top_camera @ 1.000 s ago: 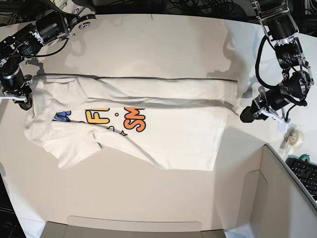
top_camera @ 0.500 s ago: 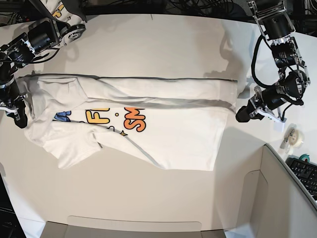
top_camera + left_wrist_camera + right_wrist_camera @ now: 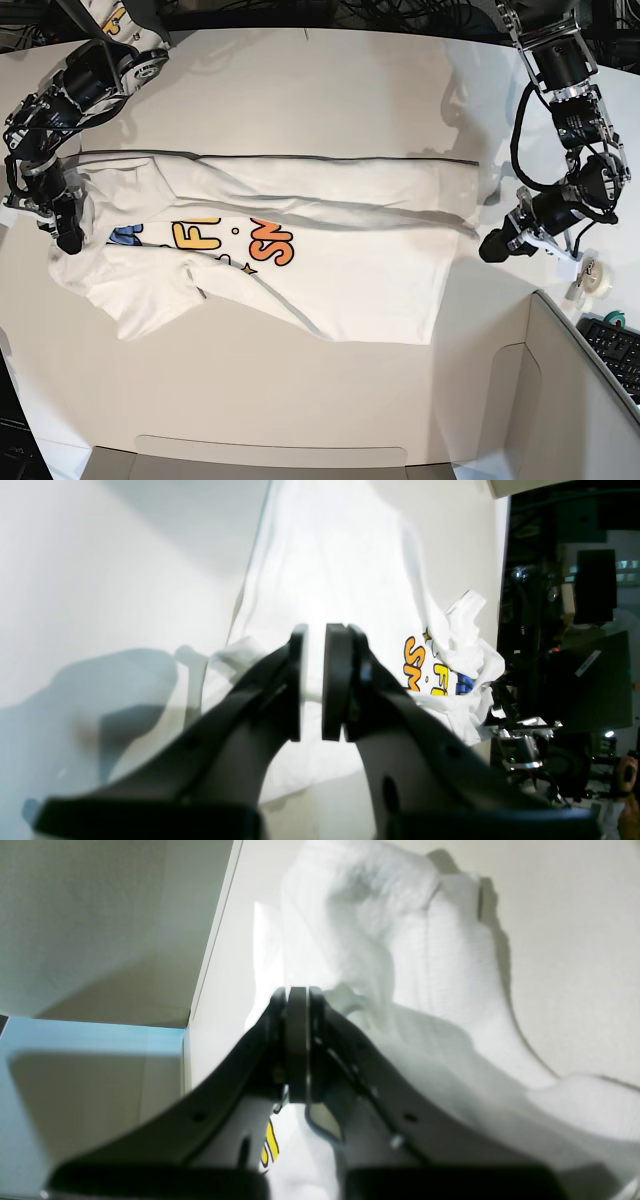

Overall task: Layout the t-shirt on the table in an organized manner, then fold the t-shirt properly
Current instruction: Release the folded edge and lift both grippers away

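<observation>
The table (image 3: 330, 90) lies bare along its far edge and along the near edge below the shirt (image 3: 330, 260), so jaws can pass freely there. At the near right corner a grey box (image 3: 570, 400) blocks the way, with a tape roll (image 3: 598, 279) and keyboard (image 3: 618, 352) just beyond it.

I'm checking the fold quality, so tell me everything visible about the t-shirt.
The t-shirt is white cloth printed with blue, yellow and orange letters and stars. It lies across the table, its far long edge folded over the front and half covering the print. A crumpled sleeve sticks out at the near neck end. The right pincer hovers above that end.
</observation>
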You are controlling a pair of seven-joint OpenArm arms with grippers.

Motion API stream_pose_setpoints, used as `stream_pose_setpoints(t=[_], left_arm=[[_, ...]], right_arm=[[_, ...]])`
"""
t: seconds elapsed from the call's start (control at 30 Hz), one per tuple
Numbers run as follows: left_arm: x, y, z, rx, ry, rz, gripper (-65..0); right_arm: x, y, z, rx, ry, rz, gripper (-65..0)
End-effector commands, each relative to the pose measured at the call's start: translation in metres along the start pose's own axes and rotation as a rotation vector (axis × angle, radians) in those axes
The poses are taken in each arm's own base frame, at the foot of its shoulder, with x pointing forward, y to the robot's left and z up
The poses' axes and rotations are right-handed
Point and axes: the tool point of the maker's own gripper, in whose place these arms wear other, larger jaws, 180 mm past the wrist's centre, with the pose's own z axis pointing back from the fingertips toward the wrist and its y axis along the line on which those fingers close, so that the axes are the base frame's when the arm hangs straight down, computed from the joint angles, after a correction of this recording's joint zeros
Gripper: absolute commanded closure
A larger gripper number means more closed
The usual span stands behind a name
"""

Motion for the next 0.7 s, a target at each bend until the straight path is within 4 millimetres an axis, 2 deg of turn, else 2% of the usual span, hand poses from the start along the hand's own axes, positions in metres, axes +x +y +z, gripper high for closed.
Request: stream_pose_setpoints(t=[0.0,0.1,0.2,0.37,0.43,0.57,0.67], left_arm=[[0.014,-0.008,0.005,-0.015,-0.027,-0.031,-4.2],[0.013,-0.008,0.005,-0.015,-0.026,-0.027,-4.2],[0.013,-0.008,0.005,-0.016,-0.026,-0.026,-4.2],[0.006,-0.012,-0.002,-0.018,0.002,-0.041,-4.2],[0.003,-0.013,-0.004,-0.019,0.014,-0.045,-4.1],[0.0,-0.015,-0.007,-0.023,0.025,-0.05,-4.0],[0.002,-0.015,-0.006,-0.021,0.019,-0.049,-4.0]], right_arm=[[0.004,-0.004,0.004,-0.024,0.003,0.013,0.0],[0.02,0.004,0.011,-0.04,-0.044,0.027,0.0],[0.032,0.013,0.017,-0.082,-0.098,-0.03,0.0],[0.051,0.051,0.027,-0.095,-0.199,-0.076,0.0],[0.051,0.06,0.02,-0.1,-0.189,-0.108,0.0],[0.051,0.059,0.01,-0.171,-0.205,-0.127,0.0],[0.037,0.056,0.001,-0.22,-0.184,-0.137,0.0]])
